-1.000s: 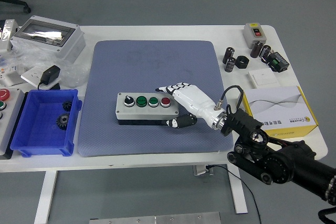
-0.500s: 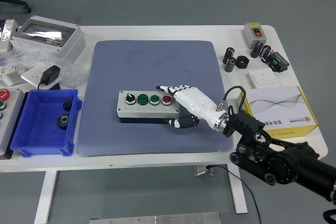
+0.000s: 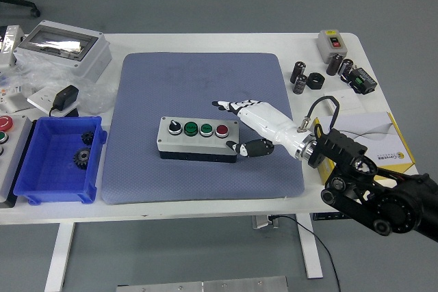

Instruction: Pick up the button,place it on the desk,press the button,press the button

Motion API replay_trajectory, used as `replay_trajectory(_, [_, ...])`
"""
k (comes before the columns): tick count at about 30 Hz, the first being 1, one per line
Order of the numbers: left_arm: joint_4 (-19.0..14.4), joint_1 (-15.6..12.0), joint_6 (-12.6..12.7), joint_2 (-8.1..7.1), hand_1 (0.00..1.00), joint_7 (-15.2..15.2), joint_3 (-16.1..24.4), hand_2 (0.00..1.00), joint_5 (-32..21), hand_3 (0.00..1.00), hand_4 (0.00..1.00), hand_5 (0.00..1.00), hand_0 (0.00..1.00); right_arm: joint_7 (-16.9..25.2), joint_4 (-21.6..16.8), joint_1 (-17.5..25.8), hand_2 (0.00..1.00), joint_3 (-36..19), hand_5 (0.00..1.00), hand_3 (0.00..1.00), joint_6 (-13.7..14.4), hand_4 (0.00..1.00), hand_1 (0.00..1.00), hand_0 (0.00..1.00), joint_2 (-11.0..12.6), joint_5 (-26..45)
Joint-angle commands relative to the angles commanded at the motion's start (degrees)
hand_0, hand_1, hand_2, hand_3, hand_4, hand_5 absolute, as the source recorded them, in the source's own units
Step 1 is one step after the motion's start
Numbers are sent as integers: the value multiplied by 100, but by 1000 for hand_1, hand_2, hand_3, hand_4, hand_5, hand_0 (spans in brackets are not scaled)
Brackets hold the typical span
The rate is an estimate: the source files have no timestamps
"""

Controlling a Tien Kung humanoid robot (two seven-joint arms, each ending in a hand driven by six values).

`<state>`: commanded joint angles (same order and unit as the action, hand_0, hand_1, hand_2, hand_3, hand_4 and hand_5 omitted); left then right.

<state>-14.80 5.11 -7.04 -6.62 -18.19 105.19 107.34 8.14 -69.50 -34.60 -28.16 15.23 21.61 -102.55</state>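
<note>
Shifted rightward along the blue-grey rubber mat (image 3: 198,87) since a second ago, box and hand together. Fingertips (image 3: 224,105) reaching past the far right corner, thumb (image 3: 248,148) hooked on the near side, pinching the right end of the grey rectangular four-button control box (image 3: 198,138) in the white right hand (image 3: 256,124). Box mid-mat, apparently resting there. Probably rigid, moderately heavy, smooth-sided; best gripped across the short end, clear of the red button (image 3: 222,130).
</note>
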Motion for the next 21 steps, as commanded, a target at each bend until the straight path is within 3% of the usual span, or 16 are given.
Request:
replay_trajectory(5, [2,-15,-6,14,559,12,6,502,-16,572,402,69,661,-139,-439,213,998,-290,2,998,-98,639,890,920,290,179])
replay_trajectory(10, [-5,-61,34,7,559,-21,-48,502,-115,571,402,67,661,-694,-1208,388,998,-867,2,998,-695,660,890,920,839,814])
replay_trajectory(16, [-15,-96,81,7,560,-67,-98,503,-200,572,400,63,661,-1746,-2051,111,995,-1535,2,998,-1910,635,873,891,1213,1604])
replay_trajectory(21, [-20,-92,105,-9,560,-81,-114,503,-240,572,400,63,661,-2559,-2347,-456,995,-1341,2,998,-2959,635,873,891,1124,2082])
